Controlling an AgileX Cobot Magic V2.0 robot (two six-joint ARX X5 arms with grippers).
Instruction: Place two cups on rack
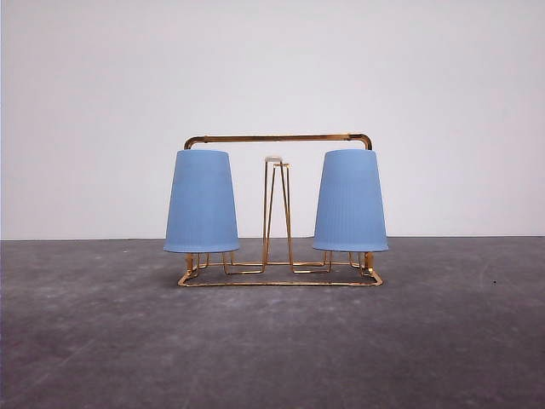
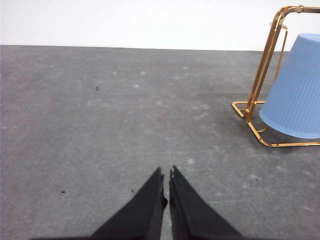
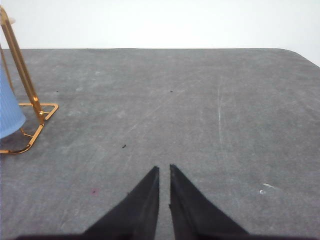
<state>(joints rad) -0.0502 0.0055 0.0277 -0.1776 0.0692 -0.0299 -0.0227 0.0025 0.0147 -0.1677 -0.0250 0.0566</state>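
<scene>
The gold wire rack (image 1: pixel 279 138) stands mid-table in the front view. Two light blue ribbed cups hang upside down on its outer pegs: one on the left (image 1: pixel 201 203), one on the right (image 1: pixel 350 202). A white-tipped peg (image 1: pixel 274 159) between them is bare. In the left wrist view the left gripper (image 2: pixel 166 175) is shut on nothing, low over the grey table, well away from the rack (image 2: pixel 265 65) and a cup (image 2: pixel 295 95). In the right wrist view the right gripper (image 3: pixel 164 170) is shut and empty, with the rack's corner (image 3: pixel 30 95) and a cup's rim (image 3: pixel 9 112) off to one side.
The dark grey table top (image 1: pixel 272 349) runs to a white wall behind. Its rounded far corner (image 3: pixel 300 54) appears in the right wrist view. A few small specks and scuffs mark the surface.
</scene>
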